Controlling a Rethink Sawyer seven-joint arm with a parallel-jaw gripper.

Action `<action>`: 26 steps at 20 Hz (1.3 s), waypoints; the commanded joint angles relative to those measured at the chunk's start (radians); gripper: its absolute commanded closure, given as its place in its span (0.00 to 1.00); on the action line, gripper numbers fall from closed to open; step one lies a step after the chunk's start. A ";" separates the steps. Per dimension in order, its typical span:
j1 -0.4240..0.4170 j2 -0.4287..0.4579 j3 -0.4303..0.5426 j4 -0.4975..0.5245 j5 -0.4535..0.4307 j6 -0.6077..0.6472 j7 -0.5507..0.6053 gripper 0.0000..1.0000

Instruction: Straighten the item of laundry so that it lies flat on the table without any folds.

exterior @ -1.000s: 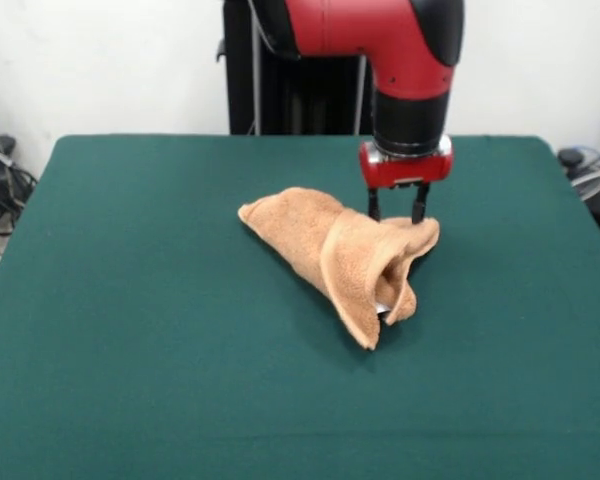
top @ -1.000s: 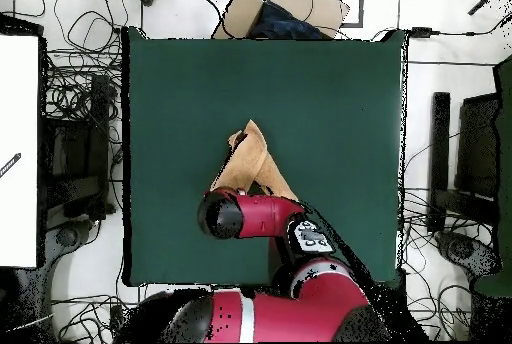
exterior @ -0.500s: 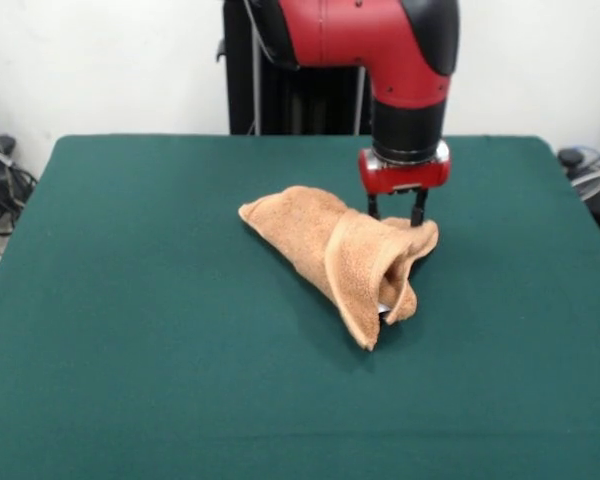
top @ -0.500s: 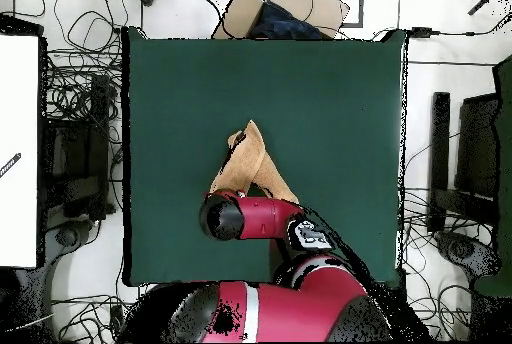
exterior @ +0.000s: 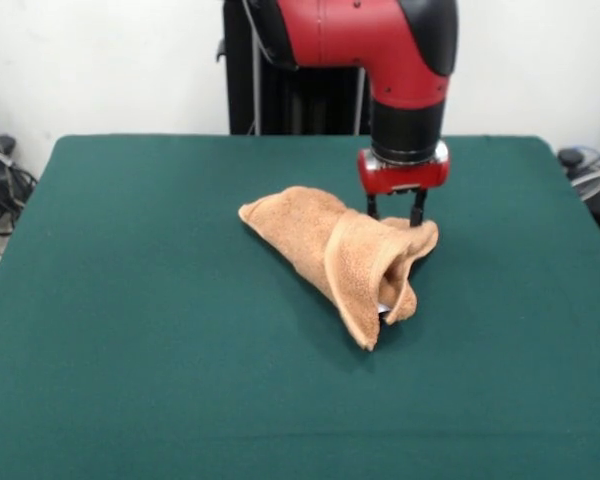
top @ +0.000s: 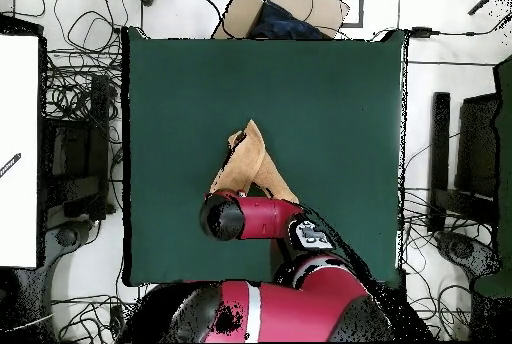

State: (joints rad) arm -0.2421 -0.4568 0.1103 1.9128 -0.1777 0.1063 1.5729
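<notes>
Dark green felt table (exterior: 130, 330) bearing a crumpled, cone-folded peach terry towel (exterior: 340, 250); gripper (exterior: 395, 215), fingers parted, straddles the towel's raised far corner.

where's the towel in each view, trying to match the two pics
Front view: the towel lies bunched and folded just right of the table's middle, its far right corner under the gripper.
Overhead view: the towel sits near the middle of the green table, with its lower end hidden beneath the red arm.
Shared landmark: the red arm, which meets the towel at one end in both views.
</notes>
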 commanded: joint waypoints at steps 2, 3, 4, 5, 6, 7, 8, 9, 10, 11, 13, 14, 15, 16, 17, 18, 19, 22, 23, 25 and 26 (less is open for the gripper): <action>-0.010 0.074 0.028 -0.044 -0.028 -0.057 0.130 0.00; 0.001 0.079 0.016 -0.050 -0.025 -0.056 0.135 0.00; 0.013 0.083 0.003 -0.055 -0.021 -0.056 0.139 0.00; 0.024 0.088 -0.009 -0.061 -0.018 -0.056 0.143 0.00; 0.018 0.121 -0.002 -0.070 -0.019 -0.072 0.144 0.00; 0.012 0.154 0.005 -0.080 -0.020 -0.088 0.144 0.00; 0.005 0.187 0.011 -0.089 -0.022 -0.104 0.145 0.00; -0.010 0.227 0.027 -0.104 -0.026 -0.126 0.142 0.00; -0.030 0.263 0.047 -0.118 -0.033 -0.138 0.133 0.00; -0.049 0.299 0.066 -0.133 -0.039 -0.149 0.124 0.00; -0.068 0.328 0.083 -0.142 -0.048 -0.163 0.119 0.00; -0.074 0.336 0.087 -0.143 -0.052 -0.174 0.120 0.00; -0.082 0.344 0.096 -0.147 -0.057 -0.174 0.116 0.00; -0.088 0.346 0.102 -0.148 -0.065 -0.175 0.113 0.00; -0.090 0.347 0.104 -0.148 -0.067 -0.176 0.114 0.00; -0.091 0.347 0.106 -0.148 -0.069 -0.177 0.115 0.00; -0.093 0.348 0.108 -0.149 -0.072 -0.178 0.117 0.00; -0.096 0.349 0.111 -0.149 -0.080 -0.184 0.123 1.00; -0.095 0.348 0.109 -0.149 -0.082 -0.186 0.125 1.00; -0.090 0.347 0.105 -0.148 -0.083 -0.196 0.135 1.00; -0.089 0.347 0.104 -0.147 -0.084 -0.200 0.139 1.00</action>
State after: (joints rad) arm -0.3222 -0.4294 0.1506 1.9033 -0.2222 0.0828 1.5729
